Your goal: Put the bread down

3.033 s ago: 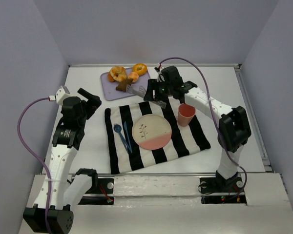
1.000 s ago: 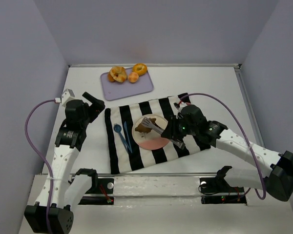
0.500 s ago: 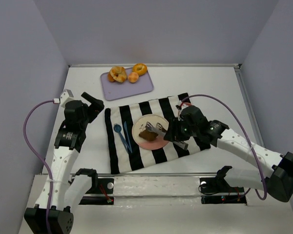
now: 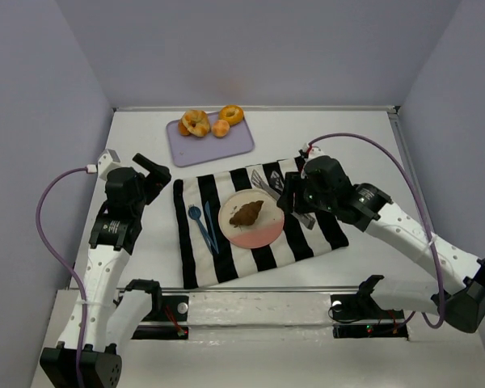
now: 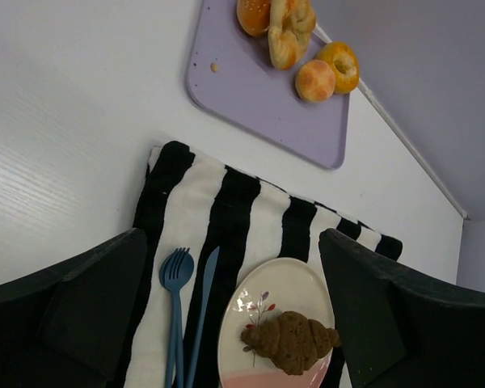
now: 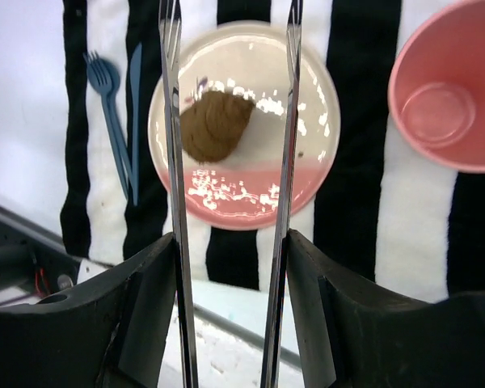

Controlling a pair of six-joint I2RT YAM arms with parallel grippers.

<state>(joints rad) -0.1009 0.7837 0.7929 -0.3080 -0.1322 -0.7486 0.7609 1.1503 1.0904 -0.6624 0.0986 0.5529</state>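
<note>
cup (image 6: 440, 105): clipped at right edge | fork (image 5: 175, 307), plate (image 5: 284, 289): clipped at bottom edge

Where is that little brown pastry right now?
Seen from above, the bread lies on the round plate, on the striped cloth mid-table, right of the blue fork and knife.

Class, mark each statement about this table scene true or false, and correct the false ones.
1. The bread lies on the plate. True.
2. The right gripper is shut on the bread. False: its jaws stand open and hold nothing.
3. The fork and knife lie on the striped cloth, beside the plate. True.
4. The pink cup holds a bun. False: the cup is empty; the buns sit on the purple board.
</note>
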